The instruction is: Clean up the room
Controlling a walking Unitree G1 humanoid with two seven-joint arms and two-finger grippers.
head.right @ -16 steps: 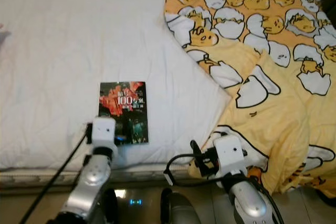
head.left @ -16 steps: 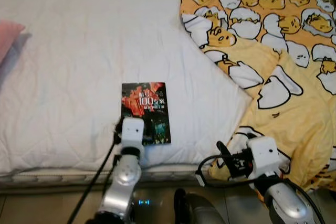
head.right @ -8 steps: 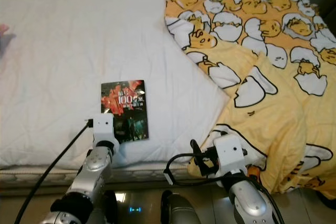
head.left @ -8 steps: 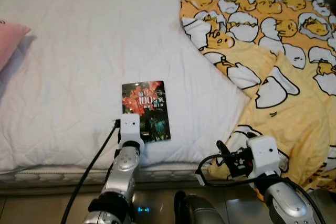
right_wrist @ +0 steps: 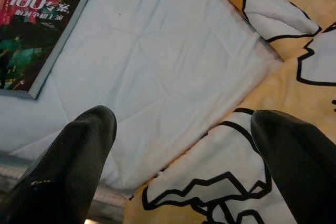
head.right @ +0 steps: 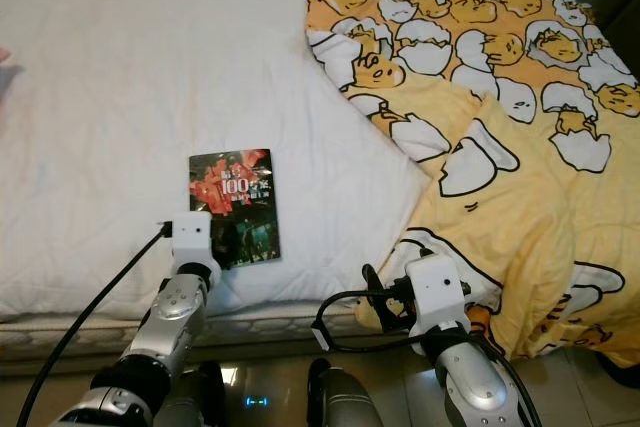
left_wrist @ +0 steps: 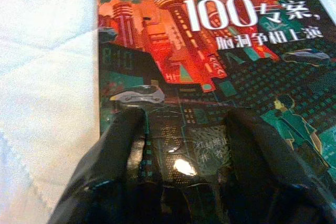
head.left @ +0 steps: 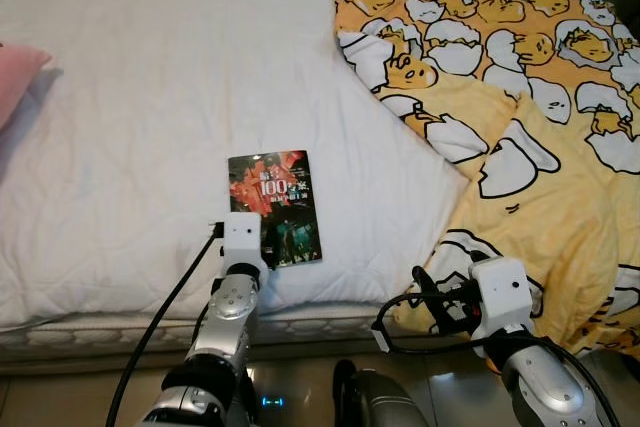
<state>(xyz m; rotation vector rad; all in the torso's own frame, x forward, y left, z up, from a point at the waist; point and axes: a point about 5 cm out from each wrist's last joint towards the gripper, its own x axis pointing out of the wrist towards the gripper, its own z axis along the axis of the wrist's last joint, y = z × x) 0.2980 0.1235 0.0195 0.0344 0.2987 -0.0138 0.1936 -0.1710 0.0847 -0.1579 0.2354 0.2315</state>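
While spread, left gripper over book

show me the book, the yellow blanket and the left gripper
book (head.left: 277, 192), left eye view, upper half of its cover
yellow blanket (head.left: 560, 187), left eye view, a plain yellow fold
left gripper (left_wrist: 181, 129), left wrist view, midway between its fingertips over the cover

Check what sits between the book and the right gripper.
Nothing but bare white mattress cover lies between the book and the right gripper. The right wrist view shows that stretch; the yellow egg-print quilt borders it on the gripper's far side.
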